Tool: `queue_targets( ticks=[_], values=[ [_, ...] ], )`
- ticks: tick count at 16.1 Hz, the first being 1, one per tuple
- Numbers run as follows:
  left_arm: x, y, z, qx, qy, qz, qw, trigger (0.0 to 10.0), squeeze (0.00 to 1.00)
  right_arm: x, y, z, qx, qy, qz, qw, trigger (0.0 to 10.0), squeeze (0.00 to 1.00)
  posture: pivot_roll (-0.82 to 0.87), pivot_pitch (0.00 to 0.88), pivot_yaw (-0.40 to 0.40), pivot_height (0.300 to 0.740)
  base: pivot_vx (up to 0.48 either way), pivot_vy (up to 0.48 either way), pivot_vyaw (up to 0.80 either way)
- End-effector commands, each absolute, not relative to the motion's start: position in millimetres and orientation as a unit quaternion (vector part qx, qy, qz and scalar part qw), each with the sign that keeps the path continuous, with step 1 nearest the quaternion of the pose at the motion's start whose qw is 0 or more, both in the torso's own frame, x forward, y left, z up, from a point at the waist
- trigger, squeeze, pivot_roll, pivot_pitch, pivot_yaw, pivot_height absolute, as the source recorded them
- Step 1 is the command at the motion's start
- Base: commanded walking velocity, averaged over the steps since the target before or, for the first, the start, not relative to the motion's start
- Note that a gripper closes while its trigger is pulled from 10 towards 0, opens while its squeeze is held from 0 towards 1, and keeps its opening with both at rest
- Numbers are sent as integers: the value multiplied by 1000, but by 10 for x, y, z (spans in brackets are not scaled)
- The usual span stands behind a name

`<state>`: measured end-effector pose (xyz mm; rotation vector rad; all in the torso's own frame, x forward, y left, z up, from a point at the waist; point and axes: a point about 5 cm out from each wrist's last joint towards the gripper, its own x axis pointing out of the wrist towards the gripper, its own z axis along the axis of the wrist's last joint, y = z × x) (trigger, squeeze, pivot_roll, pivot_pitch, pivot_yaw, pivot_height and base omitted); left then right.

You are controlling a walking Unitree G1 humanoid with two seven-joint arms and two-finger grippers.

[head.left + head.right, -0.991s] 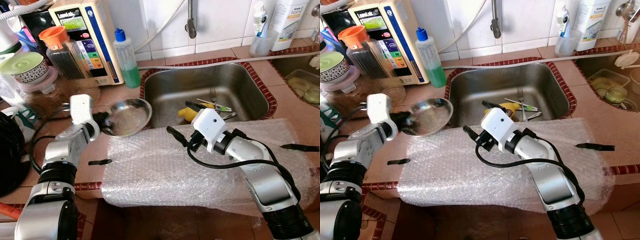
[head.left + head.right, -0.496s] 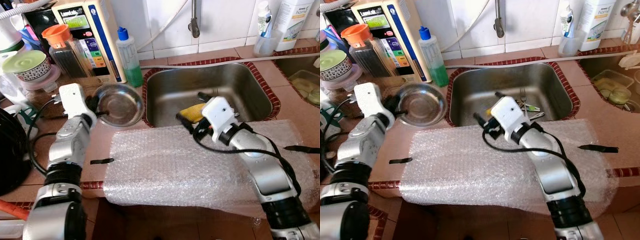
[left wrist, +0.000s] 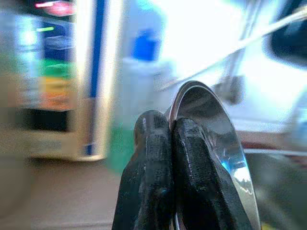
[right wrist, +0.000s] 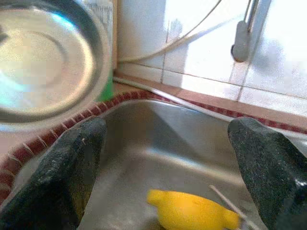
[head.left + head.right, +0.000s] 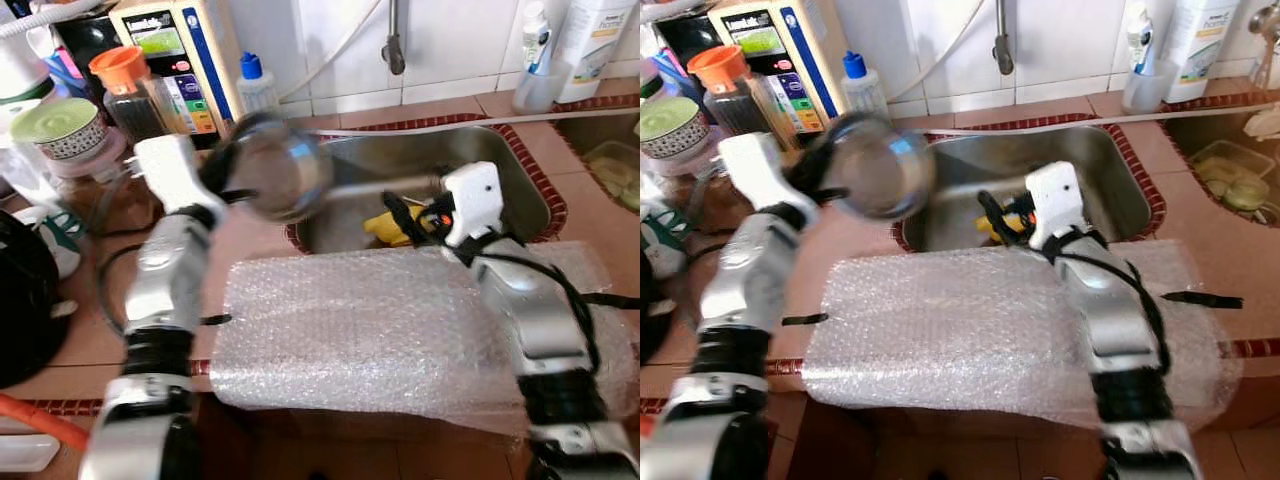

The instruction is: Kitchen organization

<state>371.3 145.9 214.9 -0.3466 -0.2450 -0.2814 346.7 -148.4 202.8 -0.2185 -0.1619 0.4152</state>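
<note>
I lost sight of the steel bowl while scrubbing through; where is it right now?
The steel bowl is in the air, pinched at its rim by the left gripper, tilted over the left edge of the sink, just in front of the green soap bottle.

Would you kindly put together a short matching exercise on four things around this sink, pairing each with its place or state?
Things:
1. Steel bowl
2. Yellow object
3. Bubble wrap
4. Right claw

Places or states:
A. Lying in the sink
B. Spread over the counter's front edge
C. Pinched at the rim by the left claw, held in the air
D. Open, above the sink

Pairs: 1-C, 2-A, 3-B, 4-D
</note>
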Motion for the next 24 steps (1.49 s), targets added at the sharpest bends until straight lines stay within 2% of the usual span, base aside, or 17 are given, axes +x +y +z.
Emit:
queue_targets(
  ticks=[1, 4, 10, 11, 12, 13, 24],
  values=[
    [3677, 1468, 2228, -169, -142, -154, 963, 0, 0, 3524, -1456, 2083, -87, -88, 206, 971, 10000, 0, -310, 94, 194, 740, 0, 0, 0],
    [3615, 1260, 2283, -174, -156, -202, 951, 0, 0, 3638, -1366, 2145, -49, -91, 208, 973, 10000, 0, -306, 92, 192, 740, 0, 0, 0],
    [3540, 1131, 2349, -185, -164, -236, 940, 0, 0, 3775, -1153, 2185, 11, -80, 213, 974, 10000, 0, -302, 97, 193, 740, 0, 0, 0],
    [3528, 1109, 2353, -186, -164, -241, 938, 0, 0, 3792, -1141, 2152, 17, -69, 209, 975, 7765, 0, -301, 98, 194, 740, 0, 0, 0],
    [3513, 1091, 2352, -187, -163, -246, 937, 0, 0, 3801, -1130, 2115, 23, -59, 206, 976, 2627, 0, -301, 98, 195, 740, 0, 0, 0],
    [3507, 1081, 2347, -186, -162, -249, 937, 0, 0, 3802, -1125, 2097, 24, -54, 205, 977, 0, 0, -301, 98, 194, 740, 0, 0, 0],
    [3475, 1053, 2325, -188, -158, -255, 935, 0, 0, 3831, -1081, 2053, 35, -34, 194, 980, 0, 0, -304, 99, 184, 740, 0, 0, 0]
  ],
)
